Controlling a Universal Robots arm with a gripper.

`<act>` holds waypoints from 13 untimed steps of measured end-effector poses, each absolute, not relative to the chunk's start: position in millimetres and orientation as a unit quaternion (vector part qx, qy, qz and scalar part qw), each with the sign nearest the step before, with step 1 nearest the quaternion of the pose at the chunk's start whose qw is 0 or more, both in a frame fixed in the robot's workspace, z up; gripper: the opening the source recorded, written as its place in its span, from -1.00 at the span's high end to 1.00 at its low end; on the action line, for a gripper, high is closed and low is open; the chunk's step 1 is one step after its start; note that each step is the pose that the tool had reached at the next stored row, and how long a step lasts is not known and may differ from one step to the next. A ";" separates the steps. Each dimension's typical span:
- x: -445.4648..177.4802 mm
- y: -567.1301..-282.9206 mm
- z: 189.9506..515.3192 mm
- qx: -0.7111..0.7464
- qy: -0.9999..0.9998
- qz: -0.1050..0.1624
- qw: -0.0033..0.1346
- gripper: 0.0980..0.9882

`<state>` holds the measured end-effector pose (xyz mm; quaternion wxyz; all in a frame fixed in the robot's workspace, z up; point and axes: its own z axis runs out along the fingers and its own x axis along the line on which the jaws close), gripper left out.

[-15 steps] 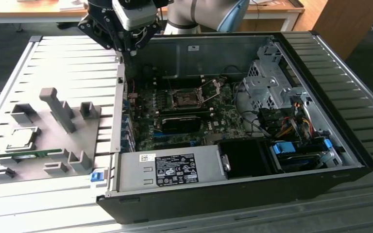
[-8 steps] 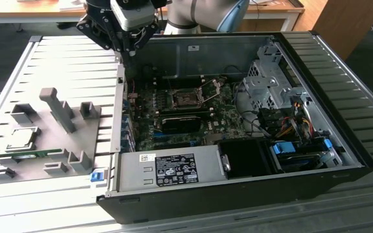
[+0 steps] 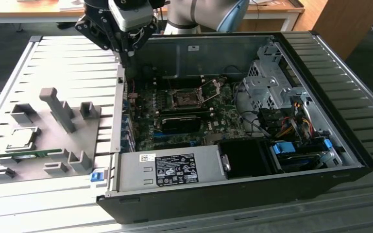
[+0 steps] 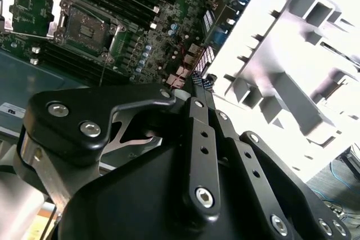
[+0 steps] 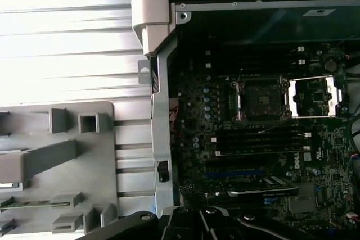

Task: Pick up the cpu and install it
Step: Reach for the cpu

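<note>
Matte black tool [image 4: 198, 82]; flat silver cpu [image 3: 20, 138].

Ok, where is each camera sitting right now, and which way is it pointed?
Exterior view: off the arm, high up, looking down on the open case, with the fixture plate and the cpu at that view's left; the arm and gripper show above the case wall nearest the plate.
First wrist view: on the arm, looking down past the gripper at the plate and the open socket.
Second wrist view: on the arm, close behind the gripper, looking past it.
Shared: both wrist views show socket and plate.
</note>
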<state>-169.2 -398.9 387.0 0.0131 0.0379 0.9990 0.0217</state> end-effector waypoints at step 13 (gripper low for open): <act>-177.0 -398.9 385.9 0.038 0.999 0.022 0.013 0.98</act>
